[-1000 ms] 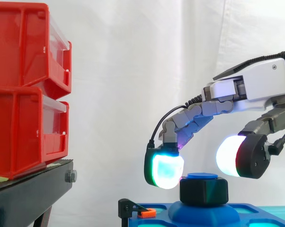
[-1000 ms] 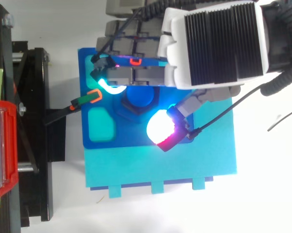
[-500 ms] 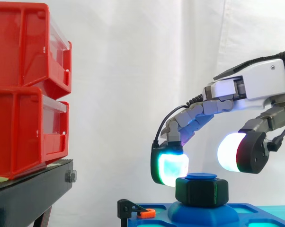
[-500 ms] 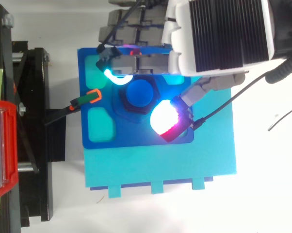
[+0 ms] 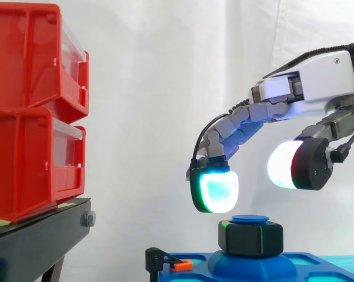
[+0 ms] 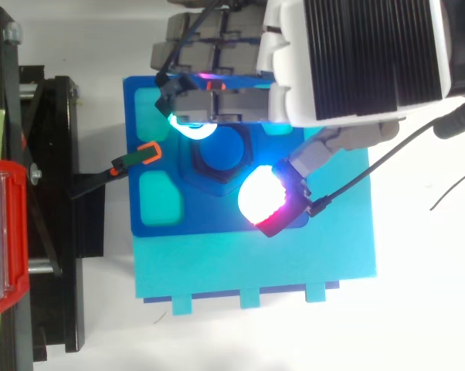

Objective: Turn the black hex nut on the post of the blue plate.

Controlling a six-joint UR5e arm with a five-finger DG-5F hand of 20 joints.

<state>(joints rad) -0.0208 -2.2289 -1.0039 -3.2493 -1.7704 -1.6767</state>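
The black hex nut [image 5: 250, 238] sits on the blue post [image 5: 250, 220] of the blue plate [image 6: 209, 220], its hex outline [image 6: 195, 160] partly under the fingers in the top view. My hand [image 5: 318, 88] hovers above it, reaching in from the right. A cyan-green fingertip pad [image 5: 217, 191] hangs just above and left of the nut, clear of it. The white-and-red thumb pad [image 5: 283, 164] floats higher on the right. Between thumb and fingers is a gap narrower than the nut, with nothing in it. Seen from above, the hand [image 6: 356, 54] covers the plate's far edge.
Two stacked red bins [image 5: 30, 111] rest on a black stand [image 5: 36, 241] to the left. An orange-and-black clip [image 6: 144, 154] reaches from the stand to the plate's left edge. The blue plate lies on a larger cyan base [image 6: 256, 263].
The hand has risen. Its fingertip pads, the lower of which reached down to the nut's top a second ago, now hang above it and no longer touch it.
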